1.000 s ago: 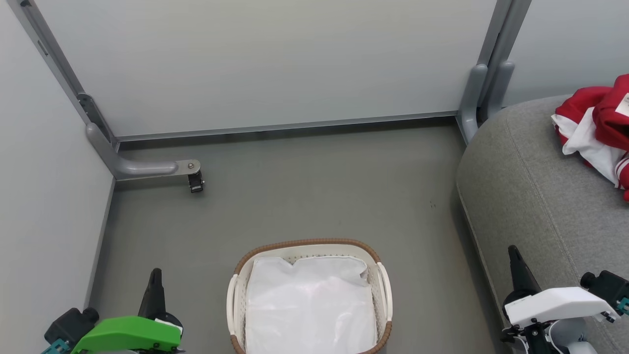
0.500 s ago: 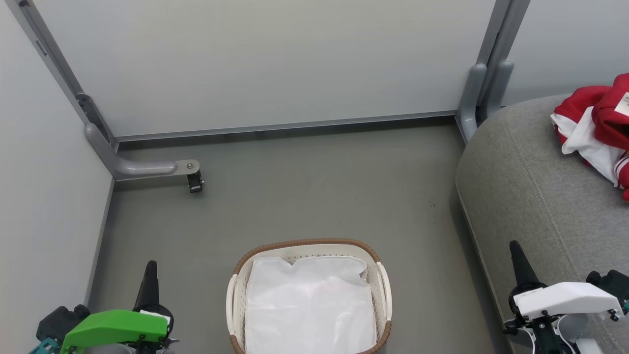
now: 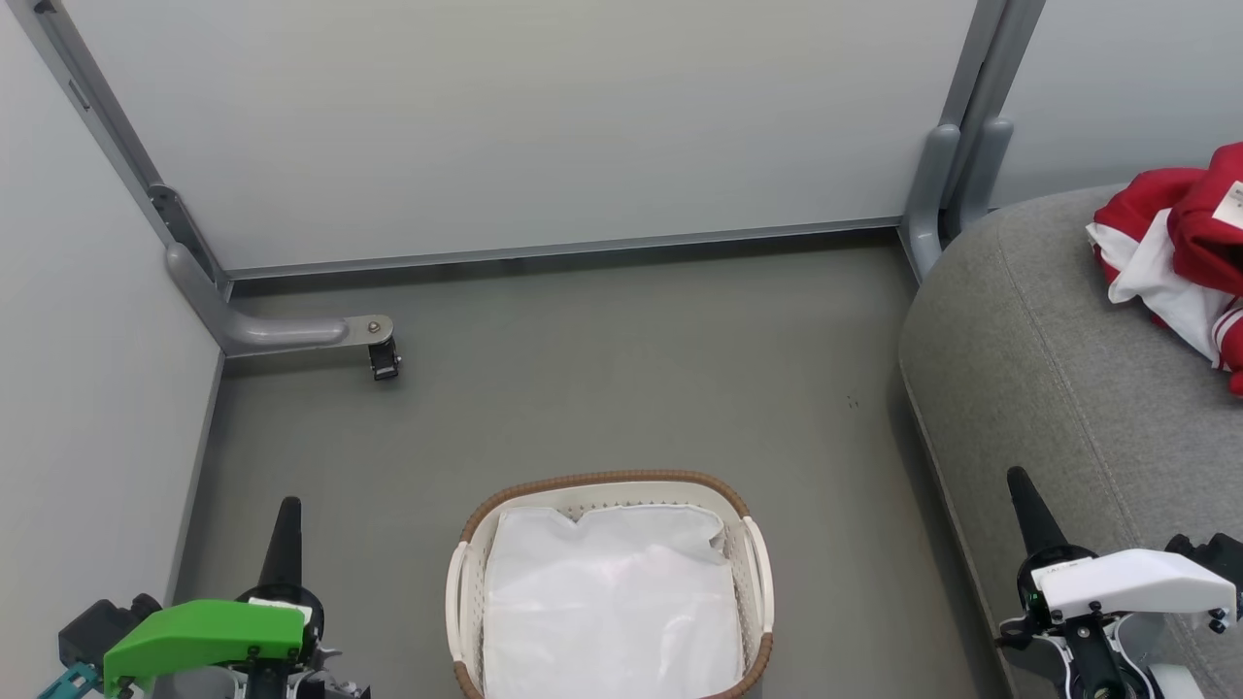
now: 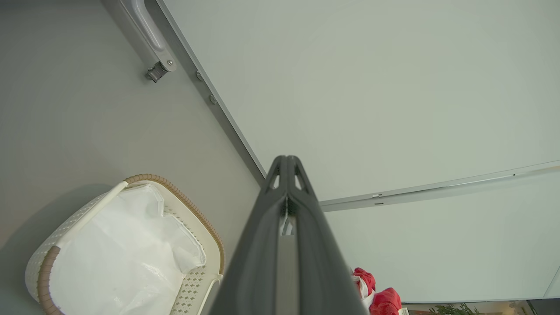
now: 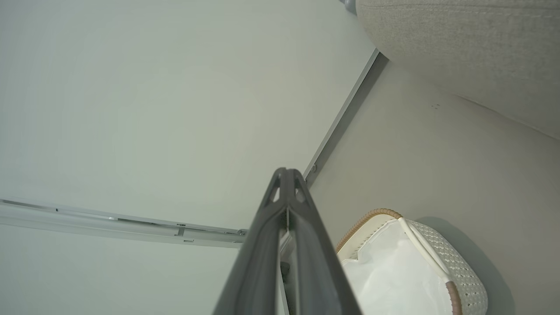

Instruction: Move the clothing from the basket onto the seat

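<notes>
Red, white-trimmed clothing (image 3: 1180, 248) lies crumpled on the grey seat (image 3: 1049, 388).

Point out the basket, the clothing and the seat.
basket (image 3: 607, 477), head view: brown woven rim.
clothing (image 3: 1144, 199), head view: red fold near the top.
seat (image 3: 1029, 369), head view: bare grey cushion top.

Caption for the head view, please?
Red clothing lies on the grey seat; the basket holds just its white liner; left gripper and right gripper shut, flanking it.

Head view downward, wrist views low, seemingly upturned, sharing basket (image 3: 607, 479)
</notes>
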Available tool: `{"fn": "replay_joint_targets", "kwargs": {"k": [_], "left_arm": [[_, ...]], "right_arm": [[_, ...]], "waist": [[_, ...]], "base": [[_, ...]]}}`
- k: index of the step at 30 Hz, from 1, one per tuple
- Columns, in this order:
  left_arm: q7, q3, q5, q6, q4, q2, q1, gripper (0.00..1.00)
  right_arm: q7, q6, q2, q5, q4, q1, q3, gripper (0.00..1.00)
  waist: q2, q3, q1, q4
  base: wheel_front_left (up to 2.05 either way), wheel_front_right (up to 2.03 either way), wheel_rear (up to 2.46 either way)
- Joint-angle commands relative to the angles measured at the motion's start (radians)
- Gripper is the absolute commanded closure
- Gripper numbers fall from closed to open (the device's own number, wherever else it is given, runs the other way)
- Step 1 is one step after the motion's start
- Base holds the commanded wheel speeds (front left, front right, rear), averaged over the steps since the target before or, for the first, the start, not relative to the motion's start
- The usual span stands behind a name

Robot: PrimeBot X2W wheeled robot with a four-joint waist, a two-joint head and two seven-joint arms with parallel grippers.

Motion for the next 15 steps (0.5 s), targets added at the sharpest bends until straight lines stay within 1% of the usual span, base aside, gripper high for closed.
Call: {"fn": "replay_joint_targets", "kwargs": {"k": [1,15], "left_arm": [[0.007,0.011,-0.026,-0.008,-0.010,0.002,-0.027,1.00],[0.039,0.033,-0.130,-0.017,-0.017,0.000,-0.038,1.00]], "right_arm": [[0.008,-0.001,-0.006,0.026,-0.011,-0.020,-0.005,1.00],[0.039,-0.001,-0.007,0.146,-0.018,-0.027,-0.014,1.00]], "waist": [[0.0000,0.000,0.0000,0.000],[0.0000,0.001,0.0000,-0.003]], "base": [[0.00,0.00,0.00],[0.00,0.00,0.00]]}}
